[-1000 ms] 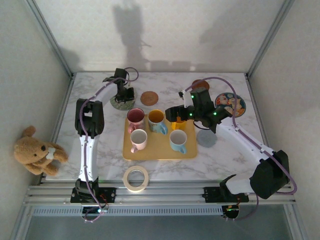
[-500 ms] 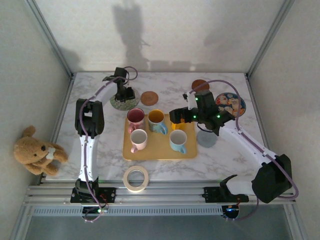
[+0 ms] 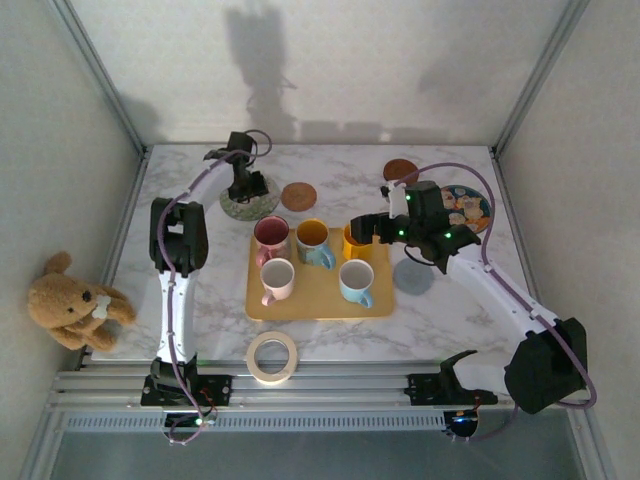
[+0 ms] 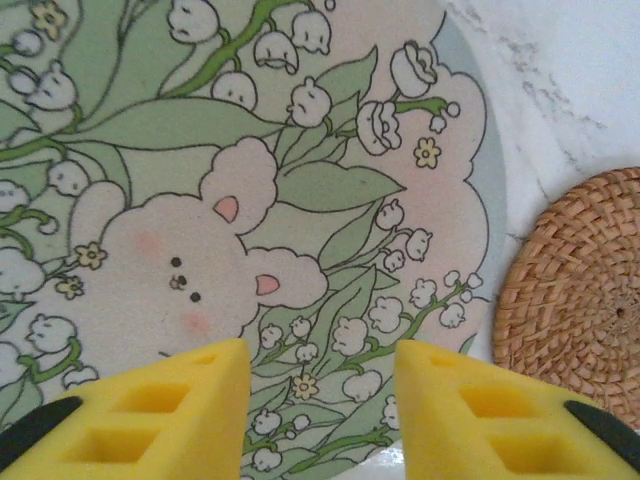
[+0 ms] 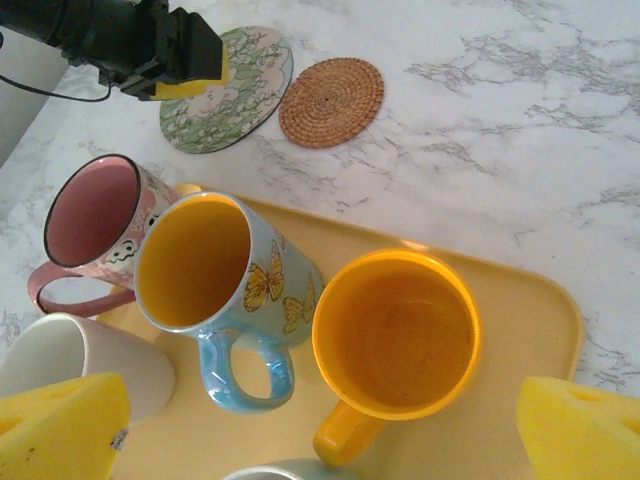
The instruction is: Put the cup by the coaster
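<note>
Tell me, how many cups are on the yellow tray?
5. Back row: pink cup, butterfly cup, orange cup. Front row: white cup, pale blue cup. None looks hidden.

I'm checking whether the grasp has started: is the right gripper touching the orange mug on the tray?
Apart. The right wrist view shows the right gripper open, its yellow fingers wide of the orange mug on both sides, bare tray between the mug and the right finger.

Floral coaster (image 4: 300,200) cut by top and left edges. Woven coaster (image 4: 580,290) cut at right. White mug (image 5: 90,360) cut at left, base behind fingertip (image 5: 60,430). Tray (image 5: 540,300) cut at bottom.
</note>
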